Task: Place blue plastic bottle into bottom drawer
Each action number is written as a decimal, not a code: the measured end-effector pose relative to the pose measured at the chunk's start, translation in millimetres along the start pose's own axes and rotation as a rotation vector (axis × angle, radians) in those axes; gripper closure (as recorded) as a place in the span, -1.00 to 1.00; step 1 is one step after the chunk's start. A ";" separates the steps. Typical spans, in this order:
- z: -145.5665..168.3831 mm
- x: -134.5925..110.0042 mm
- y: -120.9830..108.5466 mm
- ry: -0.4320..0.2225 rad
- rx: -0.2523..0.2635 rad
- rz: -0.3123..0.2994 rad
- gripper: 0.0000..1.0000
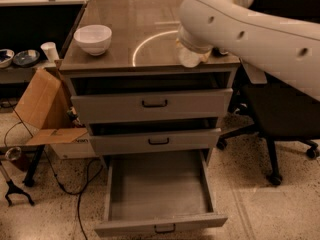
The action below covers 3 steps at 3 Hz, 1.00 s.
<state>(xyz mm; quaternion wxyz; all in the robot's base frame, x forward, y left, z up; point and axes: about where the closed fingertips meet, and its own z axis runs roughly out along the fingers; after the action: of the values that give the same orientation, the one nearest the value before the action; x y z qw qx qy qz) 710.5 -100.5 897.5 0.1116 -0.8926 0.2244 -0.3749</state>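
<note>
Arm (pixel 260 29) hides claw over cabinet top (pixel 145 29); pale blur, perhaps blue plastic bottle (pixel 192 58).

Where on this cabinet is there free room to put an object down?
The cabinet top is bare between the white bowl and the arm. The open bottom drawer shows a bare floor. The right front corner is crowded: the gripper sits there under the arm.
</note>
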 end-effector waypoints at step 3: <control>-123.4 31.9 110.3 0.201 0.244 0.268 1.00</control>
<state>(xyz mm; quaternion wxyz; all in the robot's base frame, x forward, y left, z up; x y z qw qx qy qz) 606.4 -216.3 962.3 0.2446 -0.7927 0.3042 -0.4682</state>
